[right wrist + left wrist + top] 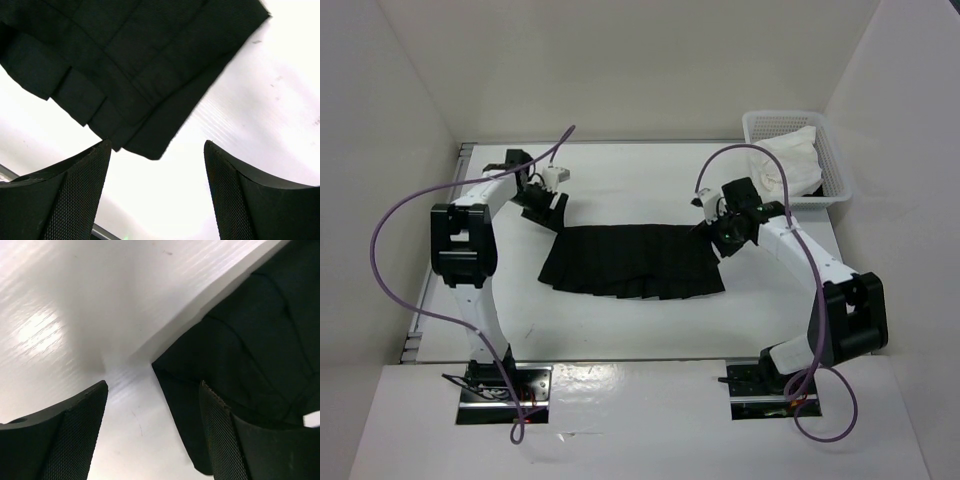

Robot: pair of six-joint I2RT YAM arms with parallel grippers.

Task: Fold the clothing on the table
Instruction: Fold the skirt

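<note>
One black pleated skirt (630, 262) lies on one white worktop (620, 180). There are two arms, left arm (465, 240) and right arm (845, 310), and two grippers, left gripper (545, 205) and right gripper (720, 238). One mesh basket (837, 170) holds one white cloth (798, 158). Two purple cables, left cable (376, 238) and right cable (745, 147).

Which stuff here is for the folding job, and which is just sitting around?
For the job: the black skirt; the table it lies on.
Just lying about: the white basket in the far corner; the white cloth inside it.
</note>
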